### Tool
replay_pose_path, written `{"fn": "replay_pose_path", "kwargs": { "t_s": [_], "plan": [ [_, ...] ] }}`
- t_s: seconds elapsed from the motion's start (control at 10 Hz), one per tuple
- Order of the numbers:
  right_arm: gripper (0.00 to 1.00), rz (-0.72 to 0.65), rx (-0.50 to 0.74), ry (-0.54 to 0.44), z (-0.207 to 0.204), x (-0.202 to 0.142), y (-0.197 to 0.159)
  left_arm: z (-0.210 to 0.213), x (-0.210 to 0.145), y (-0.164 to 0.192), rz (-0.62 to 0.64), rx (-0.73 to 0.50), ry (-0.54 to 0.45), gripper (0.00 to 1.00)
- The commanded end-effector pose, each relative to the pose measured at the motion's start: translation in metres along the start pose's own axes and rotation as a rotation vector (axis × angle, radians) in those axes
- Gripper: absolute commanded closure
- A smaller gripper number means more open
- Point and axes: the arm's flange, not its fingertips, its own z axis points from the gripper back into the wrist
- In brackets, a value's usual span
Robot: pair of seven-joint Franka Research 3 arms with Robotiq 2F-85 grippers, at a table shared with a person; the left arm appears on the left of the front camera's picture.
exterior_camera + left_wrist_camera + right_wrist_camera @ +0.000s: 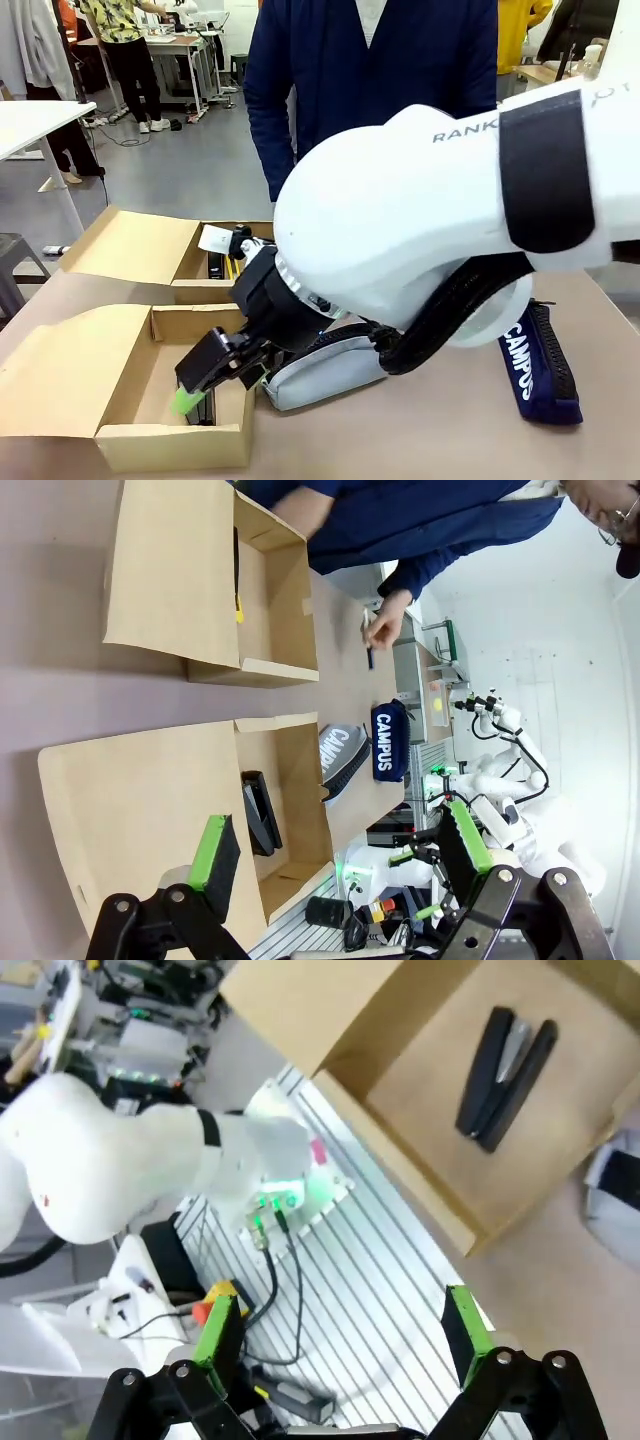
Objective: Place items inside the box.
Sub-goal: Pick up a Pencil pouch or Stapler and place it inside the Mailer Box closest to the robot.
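In the front view the right arm covers the top edge of the grey pencil pouch (320,378), the top end of the navy "CAMPUS" pouch (540,365) and the right part of the farther cardboard box (185,265). Inside that box a yellow-and-black sliver (229,267) peeks out (too little to name). Under the right tool (205,385) the stapler (204,409) is a dark scrap. In the left wrist view the person's hand (385,620) holds a thin dark thing (369,658), too small to identify. The right wrist view's right edge cuts off the grey pencil pouch.
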Motion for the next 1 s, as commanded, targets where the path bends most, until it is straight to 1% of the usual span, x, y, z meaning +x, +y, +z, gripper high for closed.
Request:
{"fn": "replay_pose_path", "kwargs": {
  "t_s": [0.0,0.1,0.2,0.3,0.4,0.5,0.6,0.7,0.8,0.9],
  "plan": [
    [0.00,-0.034,0.015,-0.079,0.022,-0.007,-0.026,0.000,0.000,-0.001,-0.015,-0.022,-0.012,0.00],
    [0.00,-0.070,0.017,-0.131,0.053,-0.013,-0.038,0.000,0.000,-0.001,-0.015,-0.022,-0.012,0.00],
    [0.00,-0.126,0.009,-0.210,0.097,-0.024,-0.059,0.000,0.000,-0.001,-0.015,-0.022,-0.012,0.00],
    [0.00,-0.212,0.002,-0.300,0.147,-0.043,-0.087,0.000,0.000,-0.001,-0.015,-0.022,-0.012,0.00],
    [0.00,-0.315,0.010,-0.412,0.197,-0.071,-0.114,0.000,0.000,-0.001,-0.015,-0.022,-0.012,0.00],
    [0.00,-0.437,0.070,-0.555,0.249,-0.108,-0.145,0.000,0.000,-0.001,-0.015,-0.022,-0.012,0.00],
    [0.00,-0.513,0.120,-0.677,0.288,-0.144,-0.167,0.000,0.000,-0.001,-0.015,-0.022,-0.012,0.00],
    [0.00,-0.639,0.183,-0.833,0.333,-0.202,-0.201,0.000,0.000,-0.001,-0.015,-0.022,-0.012,0.00],
    [0.00,-0.671,0.276,-0.862,0.349,-0.231,-0.218,0.000,0.000,-0.001,-0.015,-0.022,-0.012,0.00],
    [0.00,-0.692,0.362,-0.887,0.361,-0.273,-0.240,0.000,0.000,-0.001,-0.015,-0.022,-0.012,0.00]
  ]
}}
